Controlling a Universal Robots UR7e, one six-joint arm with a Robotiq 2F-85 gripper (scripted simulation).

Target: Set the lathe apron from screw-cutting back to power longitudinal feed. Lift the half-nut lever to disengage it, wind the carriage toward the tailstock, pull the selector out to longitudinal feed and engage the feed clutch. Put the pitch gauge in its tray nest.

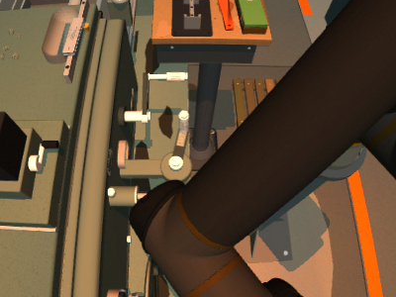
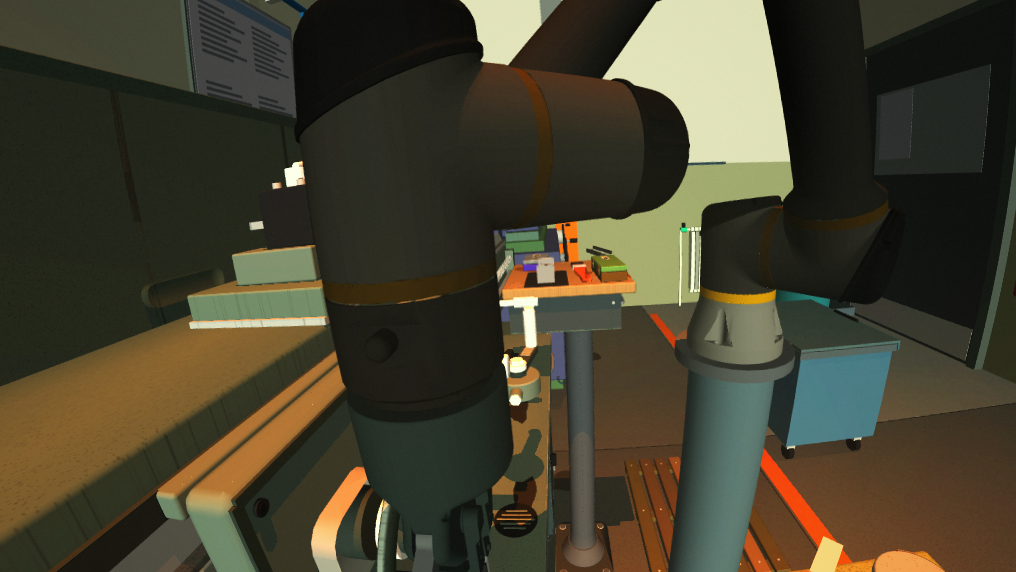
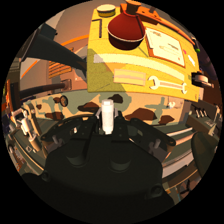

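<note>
My gripper (image 3: 107,122) is low at the apron's front, closed on the white knurled crank grip of the carriage handwheel (image 3: 107,117), whose rim (image 2: 341,522) shows beside my wrist. Further along the apron stand the half-nut lever (image 1: 179,143) with its round hub, a white selector knob (image 1: 136,116) and another white-handled lever (image 1: 168,76). The pitch gauge (image 1: 192,11) sits on a black nest of the orange tray (image 1: 210,12) on a pedestal past the apron. My arm hides the handwheel from the side camera.
Behind the work runs the green lathe bed (image 1: 54,128) with the carriage and toolpost. The tray's post (image 1: 205,104) stands close to the apron. A wooden duckboard (image 1: 252,96) lies on the floor, and a yellow bench (image 3: 142,52) carries a spanner and an oil can.
</note>
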